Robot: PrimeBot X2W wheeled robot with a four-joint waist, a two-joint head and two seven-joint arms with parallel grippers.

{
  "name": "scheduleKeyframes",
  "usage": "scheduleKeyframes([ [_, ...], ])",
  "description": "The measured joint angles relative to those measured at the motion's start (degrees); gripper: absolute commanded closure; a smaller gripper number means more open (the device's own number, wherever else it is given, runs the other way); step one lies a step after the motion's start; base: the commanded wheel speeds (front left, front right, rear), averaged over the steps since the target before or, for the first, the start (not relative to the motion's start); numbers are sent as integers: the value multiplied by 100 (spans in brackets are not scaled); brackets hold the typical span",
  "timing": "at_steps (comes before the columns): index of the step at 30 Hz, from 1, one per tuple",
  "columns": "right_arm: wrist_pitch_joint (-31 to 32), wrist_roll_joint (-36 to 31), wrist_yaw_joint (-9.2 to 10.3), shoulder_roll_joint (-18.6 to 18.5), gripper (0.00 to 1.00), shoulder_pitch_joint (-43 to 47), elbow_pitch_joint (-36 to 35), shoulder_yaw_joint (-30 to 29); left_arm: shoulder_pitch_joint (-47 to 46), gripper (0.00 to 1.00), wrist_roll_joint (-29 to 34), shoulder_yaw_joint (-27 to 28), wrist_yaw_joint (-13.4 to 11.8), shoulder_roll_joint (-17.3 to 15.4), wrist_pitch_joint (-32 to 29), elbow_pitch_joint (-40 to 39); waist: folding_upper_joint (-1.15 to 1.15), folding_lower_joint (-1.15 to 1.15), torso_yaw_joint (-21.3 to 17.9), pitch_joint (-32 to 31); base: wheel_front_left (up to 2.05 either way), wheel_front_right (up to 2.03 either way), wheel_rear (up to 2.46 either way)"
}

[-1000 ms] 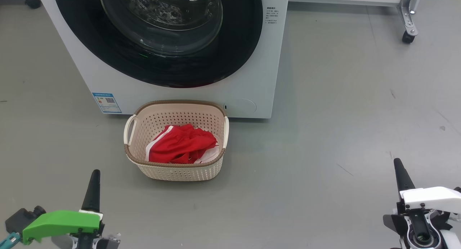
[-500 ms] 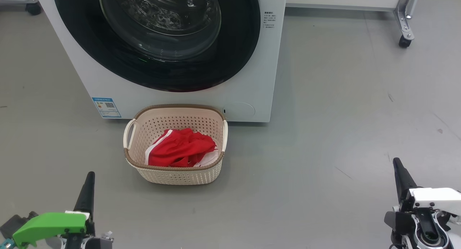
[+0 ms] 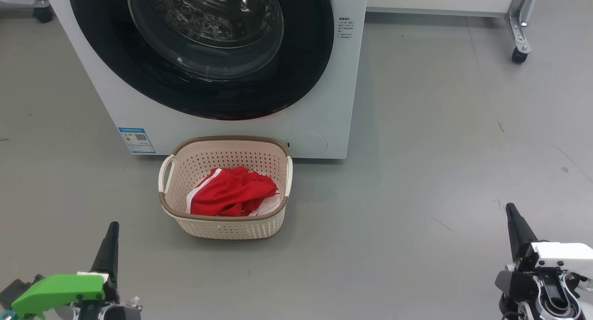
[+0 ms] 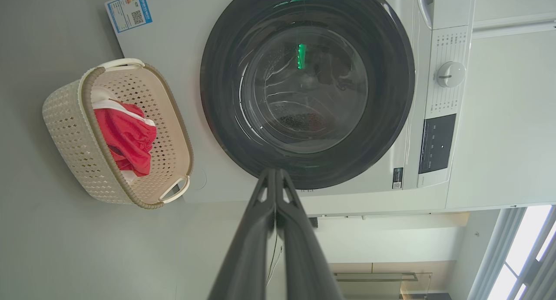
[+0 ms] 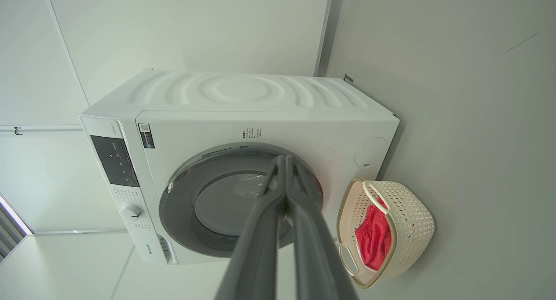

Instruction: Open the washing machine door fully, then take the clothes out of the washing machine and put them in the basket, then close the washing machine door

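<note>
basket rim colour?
Brown, woven-look, on a cream basket; clearest in the head view.

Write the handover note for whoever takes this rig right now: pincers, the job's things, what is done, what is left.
Pincers: left pincer shut, empty; right pincer shut, empty; both low, apart from everything.
Things: washing machine door closed on the washing machine; no red seen through its glass. The clothes lie in the basket, on the floor before the machine.
Done: apparently all three steps.
Left: nothing visible.
</note>
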State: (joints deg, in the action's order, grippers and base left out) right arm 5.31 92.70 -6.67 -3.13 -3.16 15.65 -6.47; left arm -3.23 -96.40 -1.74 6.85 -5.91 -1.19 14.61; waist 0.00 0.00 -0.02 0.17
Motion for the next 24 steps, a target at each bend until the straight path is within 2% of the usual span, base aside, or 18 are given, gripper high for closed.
scheduleKeyframes([
  [24,0,0,-30,5,100,-18,1,-9,-3,100,0,11,2,0,-32,65,0,0,1,-1,0,0,0],
])
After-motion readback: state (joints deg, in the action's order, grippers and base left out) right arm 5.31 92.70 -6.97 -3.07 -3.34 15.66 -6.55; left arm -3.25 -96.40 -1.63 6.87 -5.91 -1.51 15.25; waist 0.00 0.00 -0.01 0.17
